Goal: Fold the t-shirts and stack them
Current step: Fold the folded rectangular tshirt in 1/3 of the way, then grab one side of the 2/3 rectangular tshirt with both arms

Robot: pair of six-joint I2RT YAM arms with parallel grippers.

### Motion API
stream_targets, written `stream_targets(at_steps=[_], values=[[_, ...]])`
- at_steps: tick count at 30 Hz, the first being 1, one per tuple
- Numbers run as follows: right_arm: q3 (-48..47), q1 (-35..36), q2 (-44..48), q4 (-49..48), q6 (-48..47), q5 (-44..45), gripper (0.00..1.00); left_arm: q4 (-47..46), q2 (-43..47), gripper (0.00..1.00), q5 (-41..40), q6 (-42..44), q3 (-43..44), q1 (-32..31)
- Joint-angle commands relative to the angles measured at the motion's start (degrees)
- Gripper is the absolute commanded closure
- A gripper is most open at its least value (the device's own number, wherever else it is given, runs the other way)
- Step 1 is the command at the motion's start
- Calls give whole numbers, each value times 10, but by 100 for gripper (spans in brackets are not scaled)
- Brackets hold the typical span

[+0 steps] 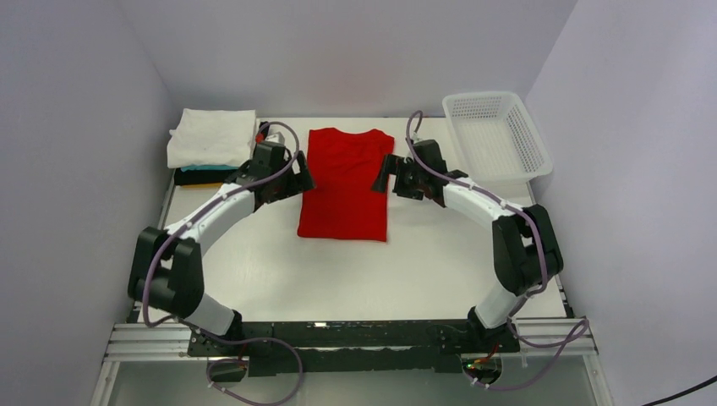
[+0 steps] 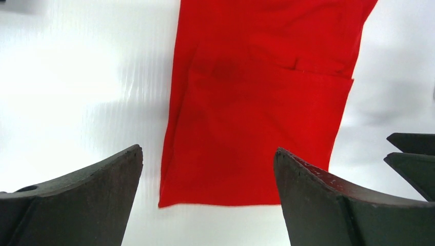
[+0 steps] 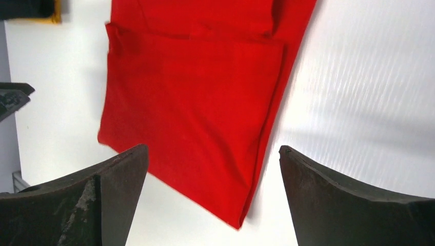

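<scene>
Red t-shirt (image 1: 345, 182) lies flat on the white desk (image 1: 279, 271), folded in lengthwise to a narrow strip, collar at the far end, hem toward the arm bases. Left end effector (image 1: 301, 179) sits at the shirt's left edge about halfway along it, fingers spread wide, nothing between them. Right end effector (image 1: 382, 176) sits at the shirt's right edge opposite it, fingers also spread wide, nothing gripped. Both wrist views look down on the red cloth from above it; no fingertip touches the cloth. Left of and beyond the shirt's collar end is a stack of folded shirts: white shirt (image 1: 213, 135) on top, a teal edge (image 1: 207, 167) under it, then a black layer and a yellow-orange strip (image 3: 56, 15) at the bottom. Right of and beyond the shirt's collar end stands a white mesh basket (image 1: 533, 144), well apart from the shirt; only its own mesh floor and walls show inside.
</scene>
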State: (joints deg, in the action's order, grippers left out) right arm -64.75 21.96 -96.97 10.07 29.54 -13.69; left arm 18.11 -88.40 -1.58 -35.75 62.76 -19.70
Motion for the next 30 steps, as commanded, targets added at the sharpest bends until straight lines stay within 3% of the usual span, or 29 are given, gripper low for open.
stream_targets(at_steps=[1, 7, 12, 17, 20, 26, 28, 30], values=[[74, 6, 50, -42, 13, -25, 0, -25, 54, 1, 20, -24, -88, 0], [199, 19, 112, -112, 76, -25, 0, -55, 77, 1, 68, -37, -186, 0], [226, 31, 95, -119, 86, -40, 0, -86, 71, 2, 66, -50, -215, 0], [251, 36, 106, -147, 104, -28, 3, -89, 39, 18, 61, -62, -216, 0], [254, 38, 109, -144, 102, -20, 7, -97, 26, 35, 76, -66, -218, 0], [252, 39, 100, -142, 101, -19, 14, -104, 7, 47, 88, -72, -231, 0], [248, 41, 93, -138, 102, -20, 18, -110, 3, 57, 100, -74, -234, 0], [245, 44, 89, -132, 105, -9, 21, -112, 2, 74, 98, -87, -240, 0]])
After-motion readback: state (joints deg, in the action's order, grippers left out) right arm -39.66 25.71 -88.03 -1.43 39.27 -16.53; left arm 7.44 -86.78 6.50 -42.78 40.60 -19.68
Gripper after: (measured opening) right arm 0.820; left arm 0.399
